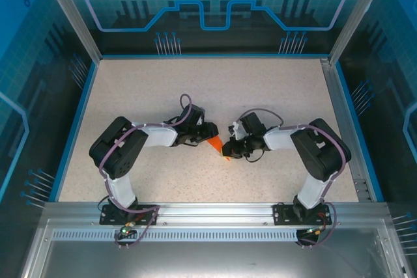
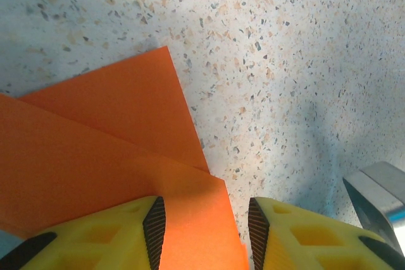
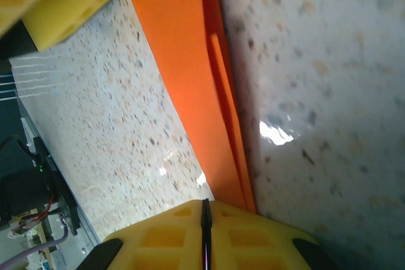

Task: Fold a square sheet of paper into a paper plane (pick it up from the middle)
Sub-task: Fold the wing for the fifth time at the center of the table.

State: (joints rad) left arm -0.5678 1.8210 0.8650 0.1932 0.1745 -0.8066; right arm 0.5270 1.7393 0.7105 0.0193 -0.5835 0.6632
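Note:
The square sheet of paper [image 1: 214, 143] is a small folded orange wedge lying on the speckled table between the two grippers. In the left wrist view its layers [image 2: 114, 150] overlap flat on the table. My left gripper [image 2: 205, 232] is open, astride the paper's near corner, with the left pad [image 2: 154, 229] over the paper and the right pad over bare table. My left gripper [image 1: 206, 136] and right gripper [image 1: 230, 149] almost meet in the top view. My right gripper [image 3: 204, 219] is shut, and the paper's folded edge [image 3: 183, 61] runs under its right finger. I cannot tell whether the paper is pinched.
The speckled table [image 1: 195, 89] is ringed by a blue rim and an aluminium frame [image 1: 208, 211] along the near edge. A yellow finger of the left gripper [image 3: 63, 4] shows at the top left of the right wrist view. A grey metal part [image 2: 376, 194] juts in beside the left gripper.

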